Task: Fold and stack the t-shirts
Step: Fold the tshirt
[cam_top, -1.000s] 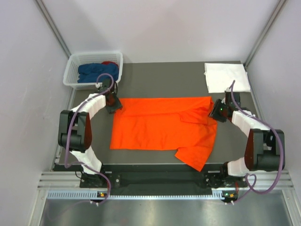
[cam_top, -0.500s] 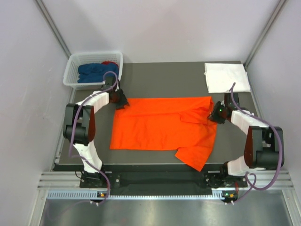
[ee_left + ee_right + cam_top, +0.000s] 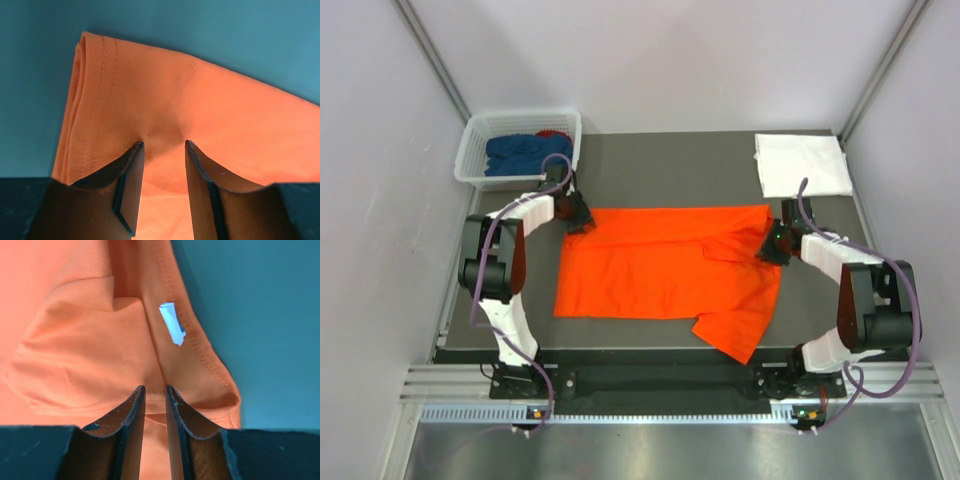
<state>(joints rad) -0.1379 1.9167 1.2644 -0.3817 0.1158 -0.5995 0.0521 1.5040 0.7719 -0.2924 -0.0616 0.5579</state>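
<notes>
The orange t-shirt (image 3: 660, 265) lies spread flat on the dark table, one sleeve sticking out at the near right. My left gripper (image 3: 578, 215) is at its far left corner. In the left wrist view that gripper (image 3: 162, 144) stands open, tips pressed on the orange cloth (image 3: 200, 100), which puckers between them. My right gripper (image 3: 767, 248) is at the far right corner. In the right wrist view its jaws (image 3: 155, 387) are narrowed but still a little apart over the orange cloth (image 3: 75, 340), beside a white label (image 3: 172, 330). A folded white t-shirt (image 3: 802, 163) lies at the far right.
A white lattice basket (image 3: 472, 172) stands at the far left corner of the table, holding a dark blue t-shirt (image 3: 520, 152) and a red one (image 3: 555, 135). Light walls close in the table on three sides.
My left gripper slid right onto the shirt's far left corner. My right gripper moved left onto the far right corner and its jaws narrowed on the cloth.
</notes>
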